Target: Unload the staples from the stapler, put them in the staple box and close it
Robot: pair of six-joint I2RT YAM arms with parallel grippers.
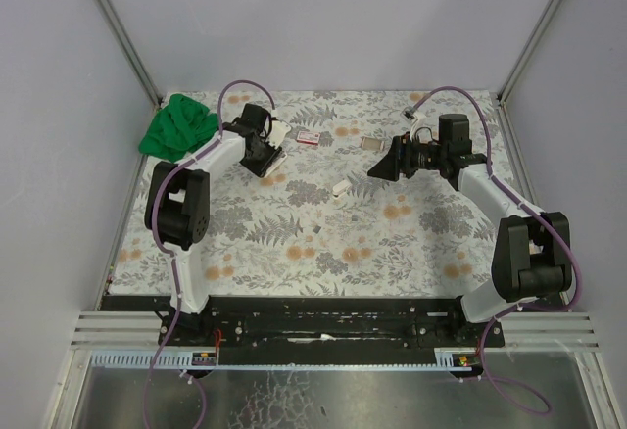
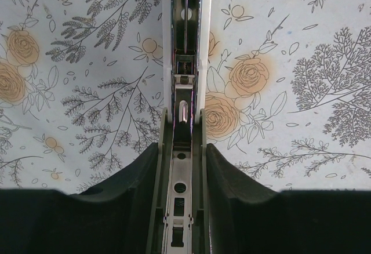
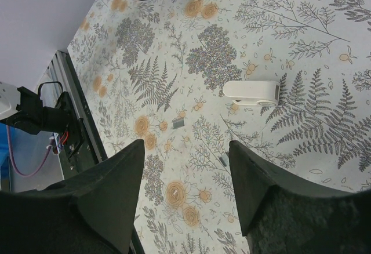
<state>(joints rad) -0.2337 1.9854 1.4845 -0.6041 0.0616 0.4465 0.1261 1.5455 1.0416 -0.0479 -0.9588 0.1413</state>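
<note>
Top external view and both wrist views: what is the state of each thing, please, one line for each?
left pincer: shut on the white stapler
white stapler: held, its metal channel exposed
right pincer: open, empty
small stapler: lying on the table, untouched
grey staple bit: loose on the table
red-and-white box: lying on the table
green cloth: crumpled at the far left corner

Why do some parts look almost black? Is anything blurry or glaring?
Top view: soft, even light, faint shadows, sharp tablecloth. Left wrist view: stapler crisp, slight glint on its metal; the left fingers gripping it are underexposed, nearly featureless. Right wrist view: tablecloth and white item clear; the right fingers, close to the lens, are dark and soft-edged.
</note>
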